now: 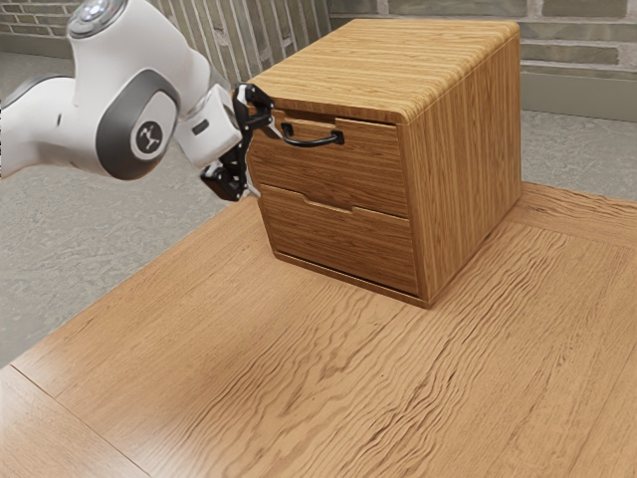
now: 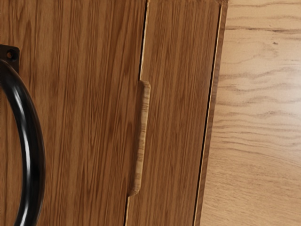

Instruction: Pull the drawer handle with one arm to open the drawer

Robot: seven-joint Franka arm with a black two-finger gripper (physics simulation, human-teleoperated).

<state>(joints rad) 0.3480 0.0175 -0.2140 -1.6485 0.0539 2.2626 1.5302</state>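
A wooden cabinet (image 1: 438, 149) stands on the table with two drawers in its front. The upper drawer (image 1: 338, 164) carries a black curved handle (image 1: 314, 137); in the wrist view that handle (image 2: 29, 141) arcs close by the hand, fixed at a black mount (image 2: 9, 54). Both drawer fronts look flush with the cabinet. My gripper (image 1: 257, 145) hovers at the front's edge, just to the exterior view's left of the handle's end. It is open, its fingers spread wide one above the other, with nothing between them.
The lower drawer (image 1: 343, 234) has a wooden lip (image 2: 141, 136) instead of a handle. The wooden table (image 1: 328, 378) stretches wide in front of the cabinet. A grey floor and brick wall lie behind.
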